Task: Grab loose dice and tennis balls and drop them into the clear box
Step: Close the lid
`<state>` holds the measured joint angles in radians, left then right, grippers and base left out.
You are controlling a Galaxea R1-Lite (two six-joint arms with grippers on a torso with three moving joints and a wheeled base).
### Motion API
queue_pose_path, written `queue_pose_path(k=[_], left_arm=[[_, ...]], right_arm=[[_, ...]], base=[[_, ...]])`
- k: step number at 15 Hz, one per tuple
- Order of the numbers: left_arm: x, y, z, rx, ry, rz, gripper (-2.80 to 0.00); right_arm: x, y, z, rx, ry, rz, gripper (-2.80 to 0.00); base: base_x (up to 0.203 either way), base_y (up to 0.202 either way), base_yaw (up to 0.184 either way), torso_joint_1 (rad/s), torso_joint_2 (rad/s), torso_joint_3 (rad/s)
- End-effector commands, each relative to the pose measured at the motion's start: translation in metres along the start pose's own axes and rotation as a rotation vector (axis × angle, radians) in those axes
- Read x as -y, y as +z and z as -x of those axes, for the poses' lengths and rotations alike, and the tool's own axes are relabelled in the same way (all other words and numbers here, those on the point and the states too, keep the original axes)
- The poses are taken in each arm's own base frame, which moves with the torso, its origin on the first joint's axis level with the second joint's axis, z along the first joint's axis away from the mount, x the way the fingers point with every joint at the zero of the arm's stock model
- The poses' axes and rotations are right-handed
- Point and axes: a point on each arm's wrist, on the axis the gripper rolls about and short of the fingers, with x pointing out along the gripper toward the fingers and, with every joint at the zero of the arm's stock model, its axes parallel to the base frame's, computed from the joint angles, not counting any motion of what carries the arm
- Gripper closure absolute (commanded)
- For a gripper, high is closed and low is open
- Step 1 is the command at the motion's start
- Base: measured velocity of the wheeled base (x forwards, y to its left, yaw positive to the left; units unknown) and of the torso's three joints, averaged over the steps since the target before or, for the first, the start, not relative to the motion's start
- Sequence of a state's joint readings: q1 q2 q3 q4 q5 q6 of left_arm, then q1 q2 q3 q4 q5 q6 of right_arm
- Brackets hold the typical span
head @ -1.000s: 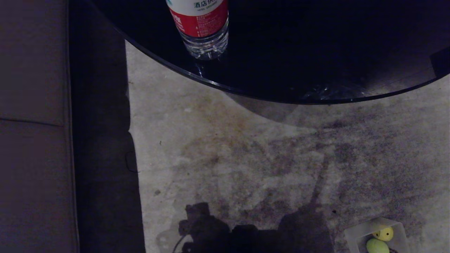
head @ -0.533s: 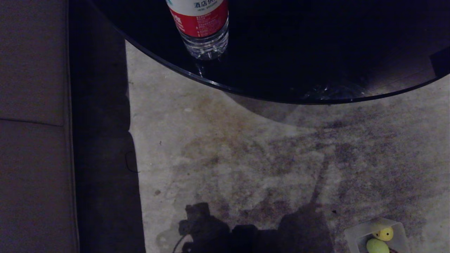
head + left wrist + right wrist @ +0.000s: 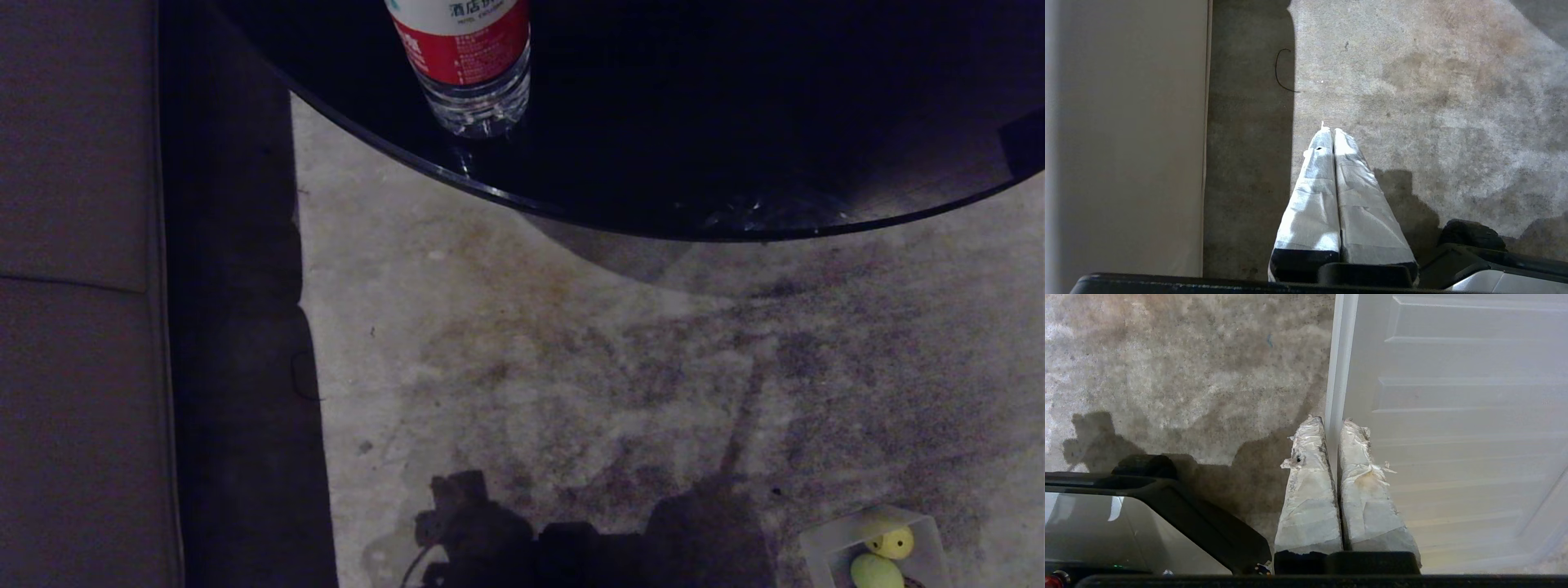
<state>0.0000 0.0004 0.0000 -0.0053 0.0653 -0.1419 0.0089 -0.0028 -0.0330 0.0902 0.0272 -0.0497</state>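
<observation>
Both pincers were pressed shut and empty: the left gripper (image 3: 1333, 130) hung over bare floor (image 3: 1433, 102) beside the sofa (image 3: 1126, 143), the right gripper (image 3: 1333, 422) above the ribbed lid (image 3: 1453, 396). Off to the robot's right sat the clear box (image 3: 816, 543), holding a yellow die (image 3: 891, 541) and a tennis ball (image 3: 875, 572), so the right arm looked nearer.

water bottle (image 3: 469, 65), upright on black tabletop (image 3: 735, 122): white upper label band with teal chinese characters, partly cut off, first two read 酒店; a line of small latin lettering beneath, too small to read. red lower band with fine white print, illegible. no other text legible.
</observation>
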Motion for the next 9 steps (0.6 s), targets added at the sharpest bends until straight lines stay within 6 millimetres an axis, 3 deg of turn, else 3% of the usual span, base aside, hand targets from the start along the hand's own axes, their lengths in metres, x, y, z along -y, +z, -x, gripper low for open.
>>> queue_pose_path(k=[1, 9], left_arm=[[0.0000, 0.0000, 0.0000, 0.001, 0.001, 0.002, 0.00], [0.0000, 0.0001, -0.0001, 0.000, 0.001, 0.002, 0.00]], right_arm=[[0.0000, -0.0002, -0.0002, -0.002, 0.001, 0.001, 0.00], [0.0000, -0.0002, -0.0002, -0.002, 0.001, 0.001, 0.00]], base=[[-0.057, 0.000, -0.002, 0.002, 0.00, 0.003], [-0.179, 0.000, -0.001, 0.002, 0.00, 0.004]])
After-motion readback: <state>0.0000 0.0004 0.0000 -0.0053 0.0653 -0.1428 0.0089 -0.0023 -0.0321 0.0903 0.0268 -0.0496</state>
